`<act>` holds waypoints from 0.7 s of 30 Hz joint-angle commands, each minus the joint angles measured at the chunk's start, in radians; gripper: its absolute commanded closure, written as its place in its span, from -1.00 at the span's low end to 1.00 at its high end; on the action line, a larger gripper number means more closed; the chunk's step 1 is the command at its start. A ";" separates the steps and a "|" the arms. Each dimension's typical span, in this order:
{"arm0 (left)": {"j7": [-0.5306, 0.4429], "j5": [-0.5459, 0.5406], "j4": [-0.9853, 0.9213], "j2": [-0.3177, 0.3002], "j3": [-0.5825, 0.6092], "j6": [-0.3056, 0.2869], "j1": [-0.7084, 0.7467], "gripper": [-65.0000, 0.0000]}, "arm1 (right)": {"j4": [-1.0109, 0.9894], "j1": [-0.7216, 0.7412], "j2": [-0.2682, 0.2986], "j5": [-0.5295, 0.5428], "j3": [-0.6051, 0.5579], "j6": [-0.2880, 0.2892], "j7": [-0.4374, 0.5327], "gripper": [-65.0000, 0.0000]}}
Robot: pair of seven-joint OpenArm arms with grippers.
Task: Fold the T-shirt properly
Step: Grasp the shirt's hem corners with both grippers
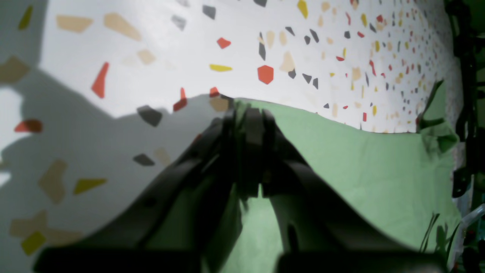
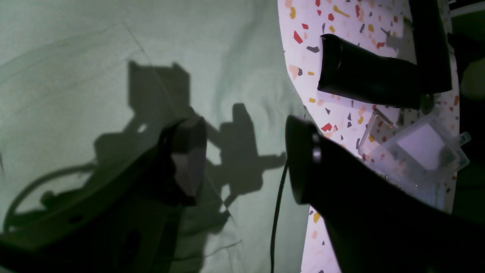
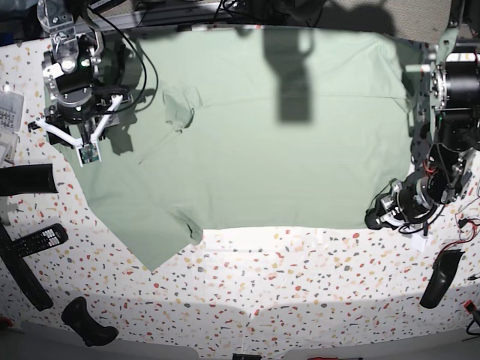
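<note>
The T-shirt (image 3: 262,135), a pale sage-green garment, lies spread flat across the upper and central part of the speckled terrazzo table (image 3: 300,285) in the base view, reaching from about 9 o'clock to 3 o'clock and up to the 12 o'clock edge. One short sleeve (image 3: 161,244) points toward 7 o'clock. The collar area (image 3: 176,109) lies at roughly 10 o'clock, creased.

Left gripper (image 3: 373,218): at 4 o'clock in the base view, low at the shirt's lower corner. In the left wrist view its jaws are pressed together on the fabric edge (image 1: 246,110), at the line where green cloth meets bare table; the T-shirt (image 1: 360,170) fills the 3 to 6 o'clock part of that view.

Right gripper (image 3: 90,142): at 10 o'clock in the base view, above the shirt's edge near the collar side. In the right wrist view its fingers (image 2: 189,159) stand spread, with cloth and shadow visible between them; nothing is held. The T-shirt (image 2: 94,57) covers the 9 o'clock half of that view.

Beside the shirt in that view, at 3 o'clock, rest a clear plastic box (image 2: 416,151) and a black cylindrical object (image 2: 363,76). In the base view a remote control (image 3: 34,240) lies at 8 o'clock on bare table.
</note>
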 commanded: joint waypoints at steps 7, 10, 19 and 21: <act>-0.002 0.007 0.006 -0.006 0.002 0.004 -0.024 1.00 | 0.017 0.100 0.012 -0.230 0.007 -0.089 0.018 0.01; -0.002 0.007 0.006 -0.006 0.002 0.004 -0.023 1.00 | 0.016 0.166 0.011 -0.253 0.007 -0.090 0.017 0.01; -0.002 0.007 0.006 -0.006 0.002 0.004 -0.024 1.00 | -0.261 0.463 0.013 0.058 0.007 -0.005 0.073 0.01; -0.002 0.007 0.006 -0.006 0.002 0.004 -0.024 1.00 | -0.398 0.558 0.014 0.133 0.007 0.062 0.071 0.01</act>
